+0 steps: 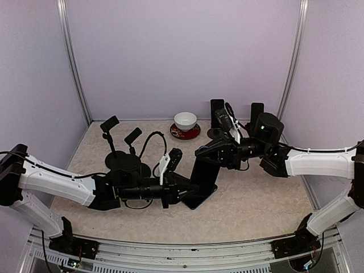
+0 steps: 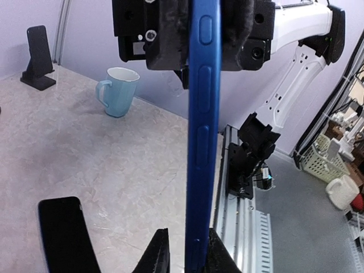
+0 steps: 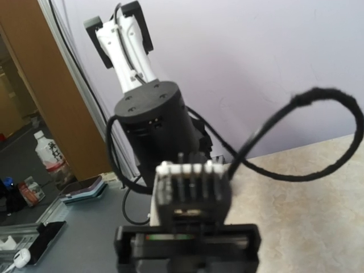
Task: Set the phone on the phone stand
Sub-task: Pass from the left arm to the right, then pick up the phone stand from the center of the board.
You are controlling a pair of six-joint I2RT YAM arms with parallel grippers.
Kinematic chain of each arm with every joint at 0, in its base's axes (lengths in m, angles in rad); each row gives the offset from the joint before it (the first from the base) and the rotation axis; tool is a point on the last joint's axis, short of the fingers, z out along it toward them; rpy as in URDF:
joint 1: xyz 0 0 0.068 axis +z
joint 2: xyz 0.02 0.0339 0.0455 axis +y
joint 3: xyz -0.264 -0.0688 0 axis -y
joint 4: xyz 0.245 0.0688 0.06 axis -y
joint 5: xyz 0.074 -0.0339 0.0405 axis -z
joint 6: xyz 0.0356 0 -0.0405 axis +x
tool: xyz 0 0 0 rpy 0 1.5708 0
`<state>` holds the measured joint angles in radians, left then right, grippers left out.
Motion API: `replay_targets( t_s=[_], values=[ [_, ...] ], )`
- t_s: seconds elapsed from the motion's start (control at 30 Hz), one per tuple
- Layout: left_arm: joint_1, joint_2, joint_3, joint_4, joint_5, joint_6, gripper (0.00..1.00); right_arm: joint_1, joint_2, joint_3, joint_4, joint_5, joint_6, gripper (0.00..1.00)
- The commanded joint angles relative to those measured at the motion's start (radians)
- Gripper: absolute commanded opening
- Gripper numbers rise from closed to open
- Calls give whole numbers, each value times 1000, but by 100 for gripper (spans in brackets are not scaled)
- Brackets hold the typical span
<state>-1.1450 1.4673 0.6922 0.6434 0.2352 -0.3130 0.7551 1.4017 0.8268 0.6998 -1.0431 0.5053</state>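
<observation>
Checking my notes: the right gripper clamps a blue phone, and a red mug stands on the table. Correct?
No: the mug is light blue, as the left wrist view shows. The right gripper does clamp the blue phone.

Soft, even light with faint shadows; mild sheen on the phone [image 2: 202, 142], right wrist foreground blurred

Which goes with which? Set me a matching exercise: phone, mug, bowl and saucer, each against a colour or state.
Things:
1 phone
2 mug
3 bowl
4 saucer

Colour or state:
A red
B pale blue, with a handle
C white
D gripped by the right hand

Pairs: 1-D, 2-B, 3-C, 4-A
</observation>
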Motion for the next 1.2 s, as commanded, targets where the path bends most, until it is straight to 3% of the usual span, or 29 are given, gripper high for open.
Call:
replay_targets(
  t_s=[0.0,0.13,0.33,0.77,0.93,1.17],
  values=[
    [21,-21,23,6,-65,8,34,33,4,43,11,-18,-5,0],
    [24,-47,9,-2,-73,15,57,33,-6,46,-37,3,-40,0],
    [25,-97,-15,-21,-107,16,71,26,-17,54,-136,78,-112,0],
    [27,-287,-39,-156,-281,50,91,-12,-31,65,-287,244,-168,0],
    [43,-374,-48,-221,-392,49,95,-34,-38,66,-339,333,-171,0],
    [94,-503,-26,-388,-584,53,98,-61,-33,69,-370,345,-148,0]
  ],
)
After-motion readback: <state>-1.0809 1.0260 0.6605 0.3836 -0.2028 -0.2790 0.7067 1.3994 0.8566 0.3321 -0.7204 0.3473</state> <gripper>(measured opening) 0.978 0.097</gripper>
